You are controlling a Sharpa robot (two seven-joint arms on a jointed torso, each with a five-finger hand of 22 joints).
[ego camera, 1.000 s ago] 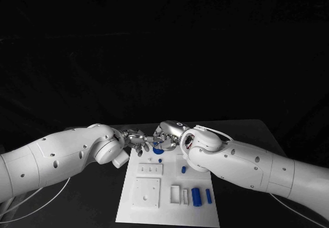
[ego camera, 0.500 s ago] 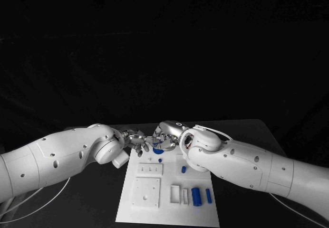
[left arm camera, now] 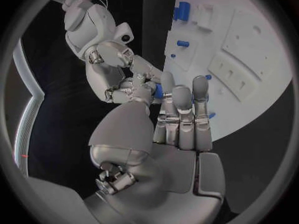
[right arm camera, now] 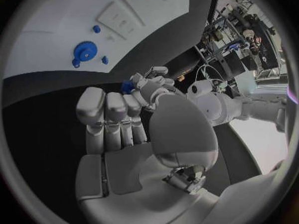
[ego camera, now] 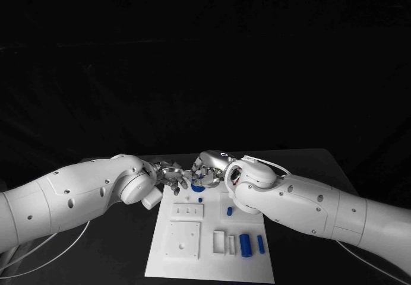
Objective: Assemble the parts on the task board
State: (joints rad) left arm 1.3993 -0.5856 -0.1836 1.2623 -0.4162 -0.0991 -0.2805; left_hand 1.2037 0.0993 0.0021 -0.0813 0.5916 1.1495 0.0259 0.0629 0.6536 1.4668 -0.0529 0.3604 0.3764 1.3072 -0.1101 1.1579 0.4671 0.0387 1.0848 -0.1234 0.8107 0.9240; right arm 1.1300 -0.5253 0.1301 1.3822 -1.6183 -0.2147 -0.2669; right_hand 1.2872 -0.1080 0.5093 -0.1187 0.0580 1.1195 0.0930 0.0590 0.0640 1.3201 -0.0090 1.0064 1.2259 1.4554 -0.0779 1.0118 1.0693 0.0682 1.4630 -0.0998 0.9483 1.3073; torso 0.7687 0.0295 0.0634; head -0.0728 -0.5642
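The white task board (ego camera: pixel 209 261) lies in the middle of the table. Above its far end my left hand (ego camera: pixel 174 176) and right hand (ego camera: pixel 214 168) meet fingertip to fingertip. A small blue part (left arm camera: pixel 157 90) sits pinched between the thumb and a finger of my left hand (left arm camera: pixel 168 119). The fingertips of my right hand (right arm camera: pixel 118 119) reach the same blue part (right arm camera: pixel 127 86); whether they grip it is unclear. A blue gear (ego camera: pixel 198 189) rests on the board just below the hands. Blue pegs (ego camera: pixel 245 244) lie near the board's right edge.
A white housing mounted on my left wrist shows by the board's left edge. White inset plates (ego camera: pixel 184 240) cover the board's left half, and white bars (ego camera: pixel 219 242) sit beside the pegs. Another small blue peg (ego camera: pixel 230 211) lies mid-board.
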